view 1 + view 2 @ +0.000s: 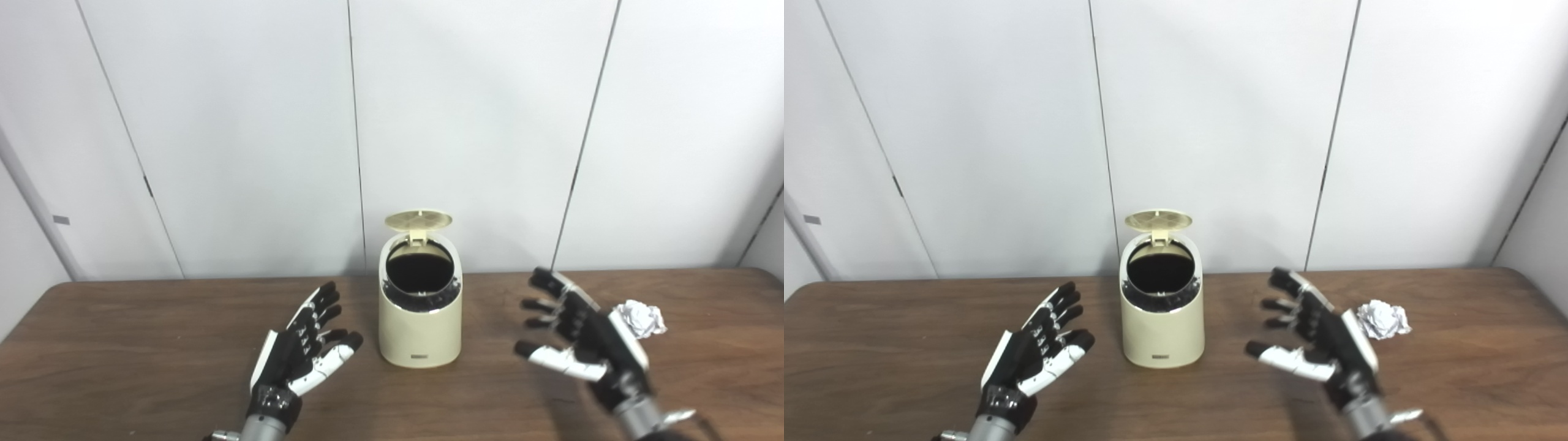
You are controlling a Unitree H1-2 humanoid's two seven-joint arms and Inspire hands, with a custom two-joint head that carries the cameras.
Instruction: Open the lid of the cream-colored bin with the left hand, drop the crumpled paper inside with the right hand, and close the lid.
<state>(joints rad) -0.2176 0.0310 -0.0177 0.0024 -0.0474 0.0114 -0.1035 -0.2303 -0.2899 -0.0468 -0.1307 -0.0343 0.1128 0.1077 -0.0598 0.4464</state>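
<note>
A cream-colored bin [420,331] stands upright at the middle of the wooden table [122,343]. Its round lid [419,220] is tipped up at the back and the dark inside shows. A crumpled white paper ball [642,318] lies on the table to the right of the bin. My left hand [303,346] is open and empty, to the left of the bin and apart from it. My right hand [579,337] is open and empty, between the bin and the paper, just left of the paper.
White wall panels [465,122] rise right behind the table's far edge. Bare tabletop lies at the far left and far right.
</note>
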